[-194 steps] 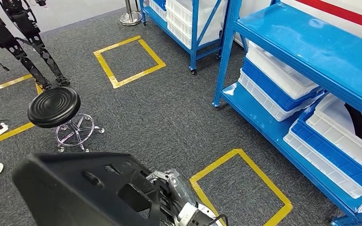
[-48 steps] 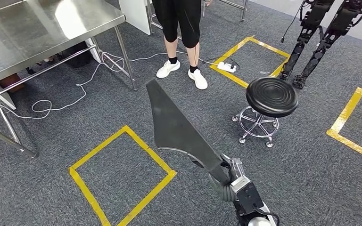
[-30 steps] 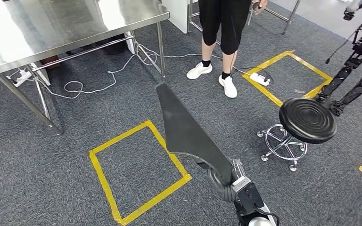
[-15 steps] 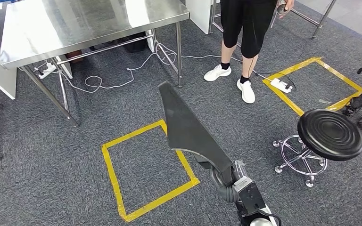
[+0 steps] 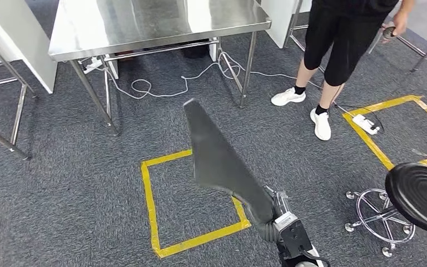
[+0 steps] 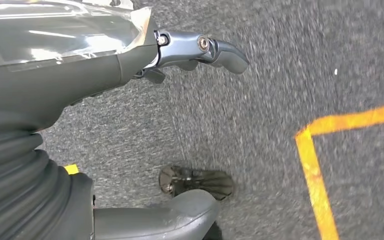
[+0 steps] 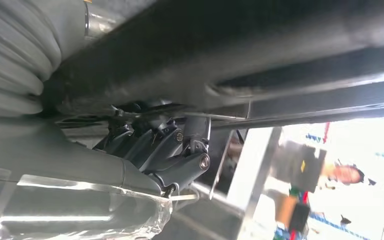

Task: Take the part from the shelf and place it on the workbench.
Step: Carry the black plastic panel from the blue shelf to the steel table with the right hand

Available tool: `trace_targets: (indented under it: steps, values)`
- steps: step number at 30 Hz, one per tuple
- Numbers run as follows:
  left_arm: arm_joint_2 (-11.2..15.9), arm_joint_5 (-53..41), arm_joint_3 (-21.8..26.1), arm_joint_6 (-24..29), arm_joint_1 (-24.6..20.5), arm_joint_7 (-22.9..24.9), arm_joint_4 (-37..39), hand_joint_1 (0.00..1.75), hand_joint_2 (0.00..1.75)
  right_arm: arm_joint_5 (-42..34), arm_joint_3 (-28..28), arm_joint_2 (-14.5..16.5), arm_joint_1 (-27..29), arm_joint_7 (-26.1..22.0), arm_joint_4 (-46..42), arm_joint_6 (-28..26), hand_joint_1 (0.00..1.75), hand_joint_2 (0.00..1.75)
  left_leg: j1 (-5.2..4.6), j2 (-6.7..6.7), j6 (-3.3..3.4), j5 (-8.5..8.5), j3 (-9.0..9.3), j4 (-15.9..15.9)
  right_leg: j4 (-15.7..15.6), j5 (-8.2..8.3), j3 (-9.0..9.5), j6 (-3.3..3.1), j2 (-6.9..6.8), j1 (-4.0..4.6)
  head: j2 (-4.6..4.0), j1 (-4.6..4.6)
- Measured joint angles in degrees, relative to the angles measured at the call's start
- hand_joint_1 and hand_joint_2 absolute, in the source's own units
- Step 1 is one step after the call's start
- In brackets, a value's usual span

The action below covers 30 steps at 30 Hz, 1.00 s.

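While the steel workbench (image 5: 144,22) spans the upper frame, a person (image 5: 339,50) stands upper right. Centre frame, the dark part (image 5: 217,161) sticks up over carpet, gripped by the right hand (image 5: 275,214). Left hand (image 6: 200,47) holds nothing, fingers apart.

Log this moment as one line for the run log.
right hand: holds part | left hand: holds nothing, over carpet | workbench: ahead, bare | person: standing right of it

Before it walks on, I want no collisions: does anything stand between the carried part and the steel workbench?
Nothing visible does. The right hand holds the part over carpet, and the floor up to the workbench is open. The person and stool stand off to the right.
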Motion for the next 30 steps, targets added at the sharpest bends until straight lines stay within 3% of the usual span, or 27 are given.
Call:
trace_targets:
  steps: [1,2,4,5,7,9,10,12,14,15,16,17,18,20,21,22,24,27,28,30]
  values:
    - [0.0,0.0,0.0,0.0,0.0,0.1,0.0,0.0,1.75,0.1,0.0,0.0,0.2,0.1,0.0,0.0,1.75,1.75,0.0,-0.83,0.02,-0.06,0.03,0.0,2.0,-0.21,-1.53,0.19,0.19,-0.02,0.0,0.01]
    - [0.0,0.0,0.0,-0.1,0.0,0.1,0.0,0.0,1.75,0.2,-0.1,0.0,0.4,0.2,0.0,-0.1,1.75,1.75,0.0,-1.64,-0.01,-0.13,0.09,0.1,1.9,0.5,-2.08,0.6,0.3,-0.05,0.0,0.02]
    - [-0.1,-0.1,0.0,-0.4,0.1,0.2,0.0,0.0,1.75,0.5,-0.2,0.0,0.5,0.5,-0.2,-0.2,1.75,1.75,0.04,-3.2,-0.28,-0.35,0.23,0.3,-4.2,4.21,-0.12,1.75,1.1,-0.23,-0.01,0.07]
    - [-0.1,-0.1,0.0,-0.6,0.1,0.3,0.0,0.0,1.75,0.6,-0.3,0.0,0.6,0.5,-0.3,-0.2,1.75,1.75,0.0,-3.87,-0.54,-0.52,0.23,0.6,-7.7,5.96,1.18,2.0,1.96,-0.38,0.0,0.09]
    - [-0.1,-0.1,0.0,-0.8,0.1,0.3,0.0,0.0,1.75,0.9,-0.3,0.0,0.8,0.6,-0.7,-0.3,1.75,1.75,-0.16,-4.92,-1.17,-0.93,-0.05,1.1,-11.9,7.84,2.89,1.4,3.21,-0.49,0.0,0.14]
    - [-0.1,-0.1,0.0,-1.0,0.3,0.3,0.0,0.0,1.75,1.5,-0.4,0.1,0.9,0.7,-1.1,-0.6,1.75,1.75,-0.14,-5.57,-1.68,-1.11,-0.37,1.3,-12.3,8.04,3.2,0.22,2.91,-0.34,-0.01,0.18]
    - [-0.1,-0.1,0.0,-1.0,0.4,0.3,0.0,0.0,1.75,2.0,-0.4,0.2,1.0,0.7,-1.3,-0.8,1.75,1.75,-0.04,-5.45,-1.9,-1.23,-0.47,1.5,-12.3,8.11,3.29,-0.13,2.61,-0.41,-0.01,0.18]
    - [-0.1,-0.3,0.0,-1.2,0.4,0.4,0.0,0.0,1.75,2.7,-0.5,0.5,1.0,0.8,-1.7,-1.5,1.75,1.75,0.1,-3.17,-2.53,-2.75,-1.51,3.9,-12.5,8.17,3.6,-0.81,2.06,-0.67,-0.01,-0.09]
    - [-0.1,-0.5,0.0,-1.3,0.3,0.6,0.1,0.0,1.75,2.8,-0.6,0.7,1.1,0.9,-2.1,-2.0,1.75,1.75,0.34,-0.1,-3.26,-6.04,-4.73,10.4,-12.5,7.99,3.84,-1.33,1.45,-0.58,-0.01,-0.41]
    - [-0.1,-0.7,0.0,-1.3,0.2,0.6,0.1,0.0,1.75,2.7,-0.6,0.7,1.2,1.0,-2.2,-2.1,1.75,1.75,0.53,0.63,-3.52,-7.48,-6.72,14.1,-12.5,7.89,3.89,-1.48,1.13,-0.5,-0.01,-0.46]
    - [-0.2,-0.7,0.0,-1.4,0.2,0.7,0.1,0.0,1.75,2.5,-0.6,0.6,1.2,1.0,-2.2,-2.2,1.75,1.75,0.68,0.96,-3.67,-8.1,-8.2,16.6,-12.5,7.81,3.91,-1.55,0.86,-0.45,-0.01,-0.45]
    - [-0.2,-0.8,0.0,-1.4,0.2,0.7,0.1,0.0,1.75,2.3,-0.7,0.6,1.2,1.1,-2.2,-2.3,1.75,1.75,0.76,1.09,-3.72,-7.65,-8.72,17.2,-12.5,7.74,3.95,-1.61,0.66,-0.43,-0.01,-0.46]
    - [-0.2,-0.8,0.0,-1.3,0.2,0.7,0.1,0.0,1.75,2.1,-0.7,0.5,1.2,1.0,-2.2,-2.4,1.75,1.75,0.81,1.14,-3.61,-6.2,-8.07,15.6,-12.5,7.66,4.04,-1.61,0.53,-0.41,-0.01,-0.46]
    - [-0.1,-0.8,0.0,-1.3,0.2,0.7,0.1,0.0,1.75,1.8,-0.7,0.5,1.2,1.0,-2.2,-2.6,1.75,1.75,0.64,1.37,-2.92,-2.5,-4.27,8.0,-12.5,7.42,4.35,-1.47,0.38,-0.38,-0.01,-0.46]
    - [0.0,-0.9,0.0,-1.2,0.2,0.7,0.1,0.0,1.75,1.7,-0.7,0.5,1.2,1.0,-2.3,-2.8,1.75,1.75,0.44,1.56,-2.51,-1.41,-2.51,4.6,-12.5,7.26,4.47,-1.26,0.34,-0.23,-0.01,-0.43]
    - [0.0,-0.9,0.0,-1.2,0.1,0.7,0.1,0.0,1.75,1.7,-0.7,0.5,1.2,1.0,-2.3,-3.0,1.75,1.75,0.2,1.71,-2.15,-1.01,-1.39,2.5,-12.6,7.11,4.55,-1.04,0.28,-0.14,-0.01,-0.43]
    - [0.1,-1.0,0.0,-1.2,0.1,0.7,0.1,0.0,1.75,1.6,-0.7,0.5,1.2,1.0,-2.4,-3.1,1.75,1.75,-0.24,1.71,-1.57,-1.34,-0.9,1.6,-12.8,6.89,4.75,-0.44,0.11,-0.06,-0.01,-0.44]
    - [0.0,-1.0,0.0,-1.4,0.1,0.7,0.1,0.0,1.75,1.6,-0.7,0.4,1.2,1.0,-2.6,-3.2,1.75,1.75,0.05,1.35,-0.62,-0.86,0.52,-0.1,-11.4,6.03,4.37,0.15,-0.01,0.03,-0.01,-0.35]
    - [0.0,-1.0,0.0,-1.5,0.1,0.7,0.1,0.0,1.75,1.5,-0.7,0.3,1.2,1.0,-2.6,-3.2,1.75,1.75,0.22,1.28,-0.38,-0.71,1.0,-0.6,-9.0,5.03,3.17,0.05,0.08,0.07,-0.01,-0.21]
    - [0.0,-1.0,0.0,-1.6,0.1,0.8,0.1,0.0,1.75,1.4,-0.7,0.3,1.3,1.1,-2.5,-3.3,1.75,1.75,0.15,1.08,-0.04,-0.91,1.3,-0.7,-1.6,2.33,-1.03,-0.19,0.32,0.01,-0.01,-0.04]
